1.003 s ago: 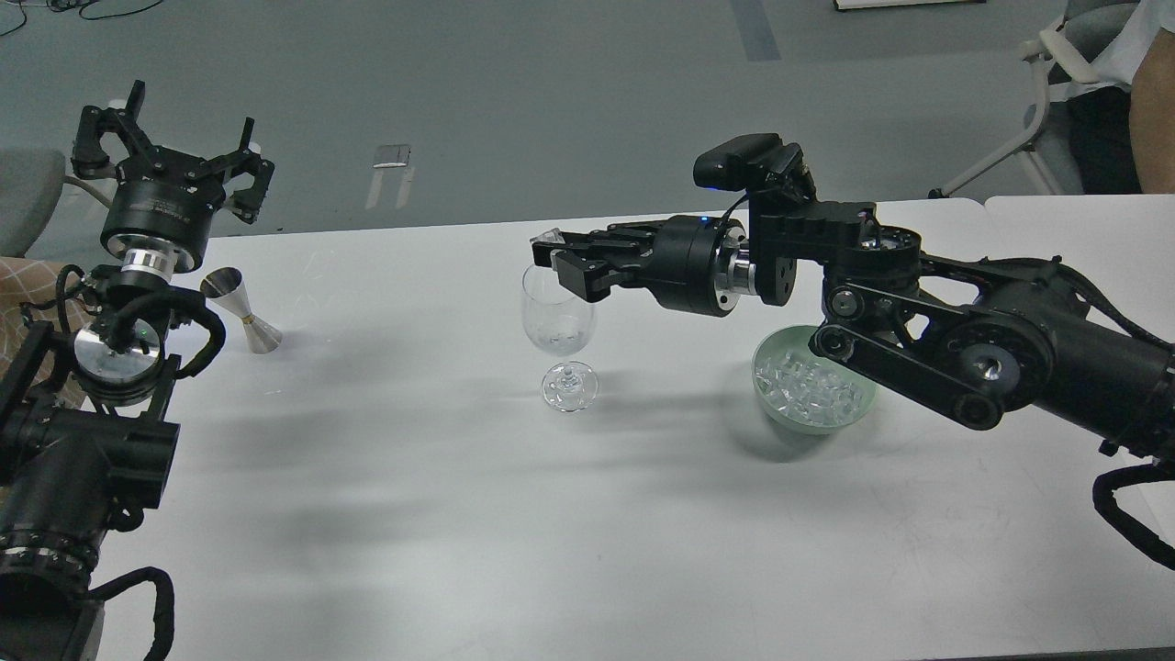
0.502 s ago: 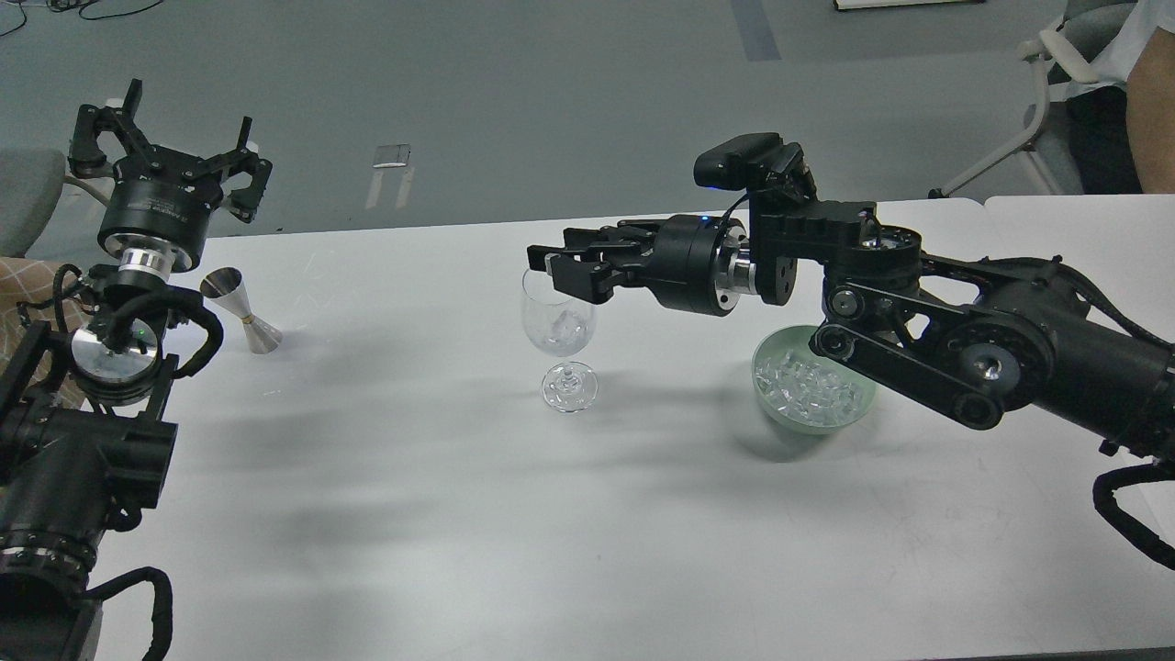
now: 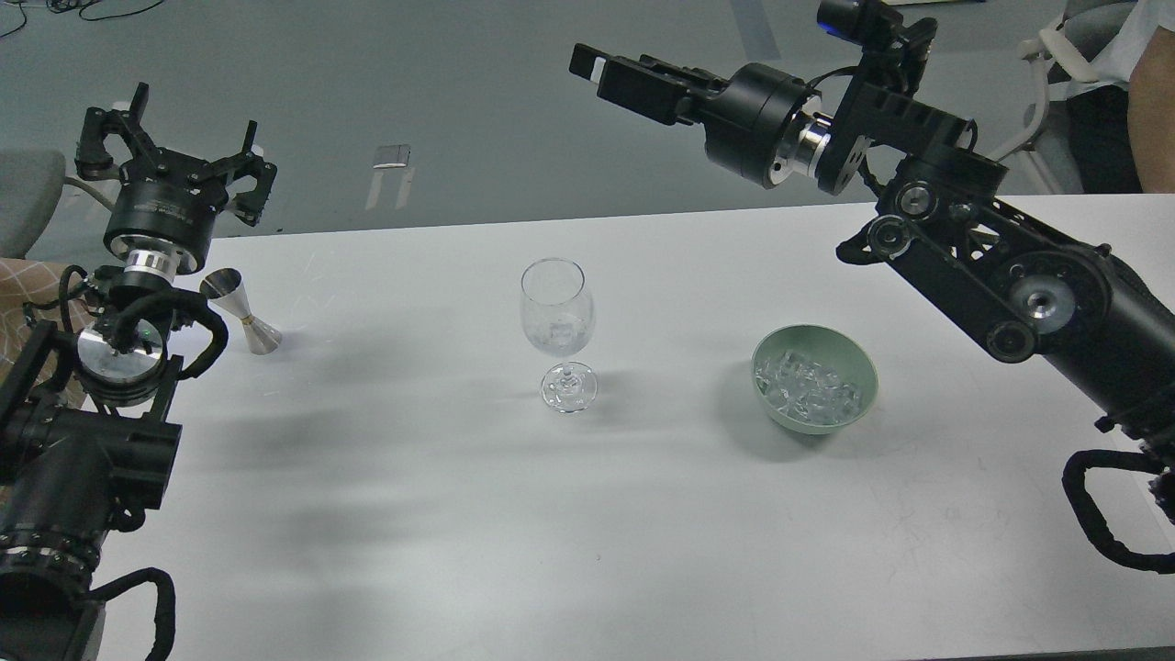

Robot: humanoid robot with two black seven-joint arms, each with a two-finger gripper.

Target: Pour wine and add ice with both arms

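Note:
A clear stemmed wine glass (image 3: 557,317) stands upright mid-table with an ice cube (image 3: 563,329) lying in its bowl. A pale green bowl (image 3: 811,423) to its right holds several clear ice cubes (image 3: 808,386). My right gripper (image 3: 613,72) is raised high above the table's far edge, up and to the right of the glass, open and empty. My left gripper (image 3: 173,140) is held up at the far left, claws spread open and empty.
A silver double-cone jigger (image 3: 240,310) stands upright at the table's left, just beside my left arm. A chair and a seated person (image 3: 1152,101) are at the far right behind the table. No wine bottle is in view.
My right gripper let an ice cube fall into the glass, then rose up and back to the right, away from the glass. The left arm has barely moved.

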